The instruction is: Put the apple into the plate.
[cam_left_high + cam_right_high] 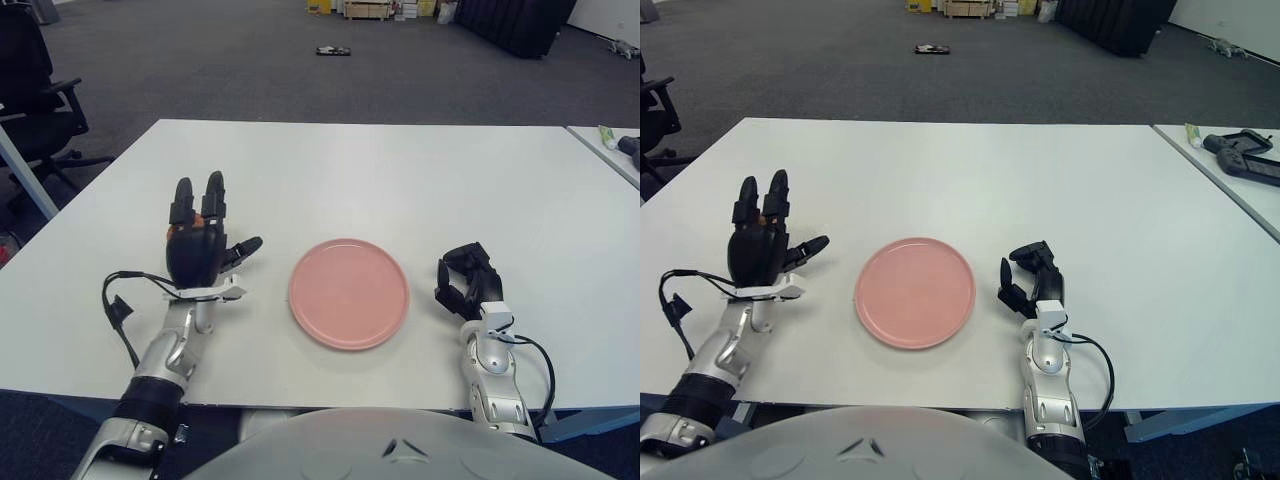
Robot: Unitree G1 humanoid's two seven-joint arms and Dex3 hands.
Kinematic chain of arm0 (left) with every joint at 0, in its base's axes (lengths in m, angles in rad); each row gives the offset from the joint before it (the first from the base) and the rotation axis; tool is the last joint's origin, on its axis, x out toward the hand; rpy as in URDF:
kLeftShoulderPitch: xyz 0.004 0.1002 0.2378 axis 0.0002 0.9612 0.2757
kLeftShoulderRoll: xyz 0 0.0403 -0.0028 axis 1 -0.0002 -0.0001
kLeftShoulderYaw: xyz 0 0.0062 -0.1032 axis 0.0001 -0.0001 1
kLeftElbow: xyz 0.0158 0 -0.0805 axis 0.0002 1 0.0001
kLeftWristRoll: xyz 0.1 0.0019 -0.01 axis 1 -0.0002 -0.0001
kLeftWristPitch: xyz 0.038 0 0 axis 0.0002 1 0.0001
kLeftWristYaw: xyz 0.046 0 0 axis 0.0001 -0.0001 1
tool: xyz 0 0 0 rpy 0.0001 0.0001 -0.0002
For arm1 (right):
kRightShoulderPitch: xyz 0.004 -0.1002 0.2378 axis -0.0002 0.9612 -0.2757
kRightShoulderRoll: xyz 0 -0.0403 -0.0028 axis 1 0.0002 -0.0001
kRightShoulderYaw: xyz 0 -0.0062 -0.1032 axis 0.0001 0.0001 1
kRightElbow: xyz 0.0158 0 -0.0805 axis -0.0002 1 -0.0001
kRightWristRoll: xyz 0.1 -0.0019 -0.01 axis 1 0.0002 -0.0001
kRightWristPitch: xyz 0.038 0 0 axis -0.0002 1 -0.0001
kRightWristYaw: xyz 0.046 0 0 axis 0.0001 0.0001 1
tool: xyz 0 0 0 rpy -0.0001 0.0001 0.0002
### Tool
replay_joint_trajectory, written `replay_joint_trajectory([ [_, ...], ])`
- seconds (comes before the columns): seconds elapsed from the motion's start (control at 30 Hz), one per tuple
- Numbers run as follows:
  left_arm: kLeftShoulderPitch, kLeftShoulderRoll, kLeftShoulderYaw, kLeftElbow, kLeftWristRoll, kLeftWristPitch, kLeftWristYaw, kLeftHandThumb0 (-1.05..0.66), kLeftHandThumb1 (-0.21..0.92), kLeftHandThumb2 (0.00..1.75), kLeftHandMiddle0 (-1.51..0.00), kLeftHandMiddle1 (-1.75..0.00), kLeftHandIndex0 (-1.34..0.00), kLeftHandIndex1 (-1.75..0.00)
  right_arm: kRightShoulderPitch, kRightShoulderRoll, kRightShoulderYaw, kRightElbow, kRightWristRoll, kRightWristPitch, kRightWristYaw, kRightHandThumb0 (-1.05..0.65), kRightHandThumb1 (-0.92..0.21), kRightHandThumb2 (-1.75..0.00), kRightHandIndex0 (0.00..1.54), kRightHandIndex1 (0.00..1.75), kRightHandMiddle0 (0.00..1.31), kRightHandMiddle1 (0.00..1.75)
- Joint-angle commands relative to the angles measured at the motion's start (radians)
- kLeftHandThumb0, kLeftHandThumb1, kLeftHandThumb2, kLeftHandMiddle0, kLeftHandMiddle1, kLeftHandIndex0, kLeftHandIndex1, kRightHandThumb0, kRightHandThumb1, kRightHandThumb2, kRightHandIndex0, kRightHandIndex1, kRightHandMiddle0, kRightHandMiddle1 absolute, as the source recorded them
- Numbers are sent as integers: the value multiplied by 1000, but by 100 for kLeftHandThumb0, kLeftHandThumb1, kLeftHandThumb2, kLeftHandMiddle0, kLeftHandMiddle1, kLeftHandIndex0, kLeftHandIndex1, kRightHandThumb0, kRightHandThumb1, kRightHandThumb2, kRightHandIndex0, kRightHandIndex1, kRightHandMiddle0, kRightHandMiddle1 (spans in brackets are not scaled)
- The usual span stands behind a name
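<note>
A white table (400,170) is taking up most of the view, and grey carpet (250,70) is stretching away behind it. A black office chair (35,95) is standing at the far left, just off the table's corner. Out on the carpet a small dark object (334,50) is lying alone, too far off to identify. Boxes (370,9) are sitting against the back wall. To the right, a second table's edge (1210,165) is showing, with a black controller (1243,155) and a green-tipped tube (1191,131) lying on it.
</note>
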Motion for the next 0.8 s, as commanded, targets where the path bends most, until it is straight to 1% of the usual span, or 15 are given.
replay_joint_trajectory([
  [0.0, -26, 40, 28, -8, -14, 33, -49, -105, 91, 14, 0, 0, 0, 0, -16, 0, 1, 0, 1, 11, -2, -39, -66, -88, 59, 143, 35, 175],
  [0.1, -33, 50, 31, -5, -18, 46, -68, -105, 90, 12, 0, 0, 0, 0, -17, 0, 1, 2, 2, 10, -3, -39, -66, -89, 59, 143, 36, 175],
  [0.27, -79, 81, 32, 52, -20, 80, -118, -105, 87, 9, 0, 0, 0, 0, -19, 6, 0, 6, -3, 3, -14, -39, -65, -89, 60, 144, 36, 175],
  [0.4, -194, 109, -1, 246, -14, 68, -130, -105, 85, 8, 0, 0, 0, 0, -20, 8, 0, 7, -2, 0, -20, -39, -64, -91, 61, 145, 37, 175],
  [0.5, -243, 121, -23, 338, -15, 52, -130, -105, 84, 7, 0, 0, 0, 0, -20, 9, 1, 6, -1, 3, -22, -39, -64, -92, 61, 145, 37, 175],
  [0.6, -343, 134, -63, 521, -11, 34, -149, -105, 83, 6, 0, 0, 0, 0, -19, 10, -1, 5, 1, 8, -23, -39, -63, -92, 61, 144, 37, 175],
  [0.67, -383, 139, -80, 603, -14, 18, -155, -105, 82, 5, 0, 0, 0, 0, -19, 9, -1, 6, 0, 7, -22, -39, -63, -92, 60, 144, 37, 175],
  [0.77, -418, 145, -97, 675, -24, -2, -157, -105, 82, 5, 0, 0, 0, 0, -19, 6, -1, 7, -1, 4, -22, -39, -63, -92, 61, 144, 37, 175],
])
